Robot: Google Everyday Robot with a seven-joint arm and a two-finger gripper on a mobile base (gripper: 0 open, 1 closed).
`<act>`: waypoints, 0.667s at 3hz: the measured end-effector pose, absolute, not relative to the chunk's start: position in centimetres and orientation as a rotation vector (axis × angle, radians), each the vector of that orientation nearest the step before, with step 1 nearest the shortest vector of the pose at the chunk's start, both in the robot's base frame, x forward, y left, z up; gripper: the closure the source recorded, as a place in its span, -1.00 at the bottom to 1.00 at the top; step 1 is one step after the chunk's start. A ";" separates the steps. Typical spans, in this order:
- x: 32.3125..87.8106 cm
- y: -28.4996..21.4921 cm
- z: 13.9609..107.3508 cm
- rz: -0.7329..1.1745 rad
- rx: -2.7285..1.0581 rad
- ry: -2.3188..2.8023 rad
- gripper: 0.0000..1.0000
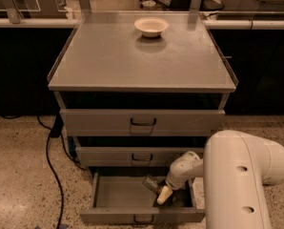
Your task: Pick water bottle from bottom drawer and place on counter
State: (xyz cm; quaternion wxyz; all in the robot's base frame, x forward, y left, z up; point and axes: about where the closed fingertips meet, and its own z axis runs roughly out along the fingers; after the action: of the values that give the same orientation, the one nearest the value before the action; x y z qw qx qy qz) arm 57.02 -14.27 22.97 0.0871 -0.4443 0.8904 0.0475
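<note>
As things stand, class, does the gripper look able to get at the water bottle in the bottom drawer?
Probably yes. The bottom drawer stands open, the gripper hangs inside it right beside the water bottle, and nothing visible lies between them.

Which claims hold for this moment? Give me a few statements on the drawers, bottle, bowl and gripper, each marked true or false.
1. The bottom drawer is pulled open. True.
2. The white bowl sits on the counter, near its far edge. True.
3. The water bottle stands on the counter. False: it lies inside the bottom drawer, right of the middle.
4. The gripper hovers above the counter. False: it is down in the bottom drawer, at its right side, next to the water bottle.
</note>
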 end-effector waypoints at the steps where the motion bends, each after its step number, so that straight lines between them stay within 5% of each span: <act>1: 57.0 -14.1 21.5 0.141 -1.301 2.648 -1.00; 2: 57.1 -13.8 19.4 0.138 -1.283 2.647 -1.00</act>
State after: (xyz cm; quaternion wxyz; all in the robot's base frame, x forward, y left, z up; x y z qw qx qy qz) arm 57.14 -13.77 19.40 0.0982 -0.4337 0.8945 0.0466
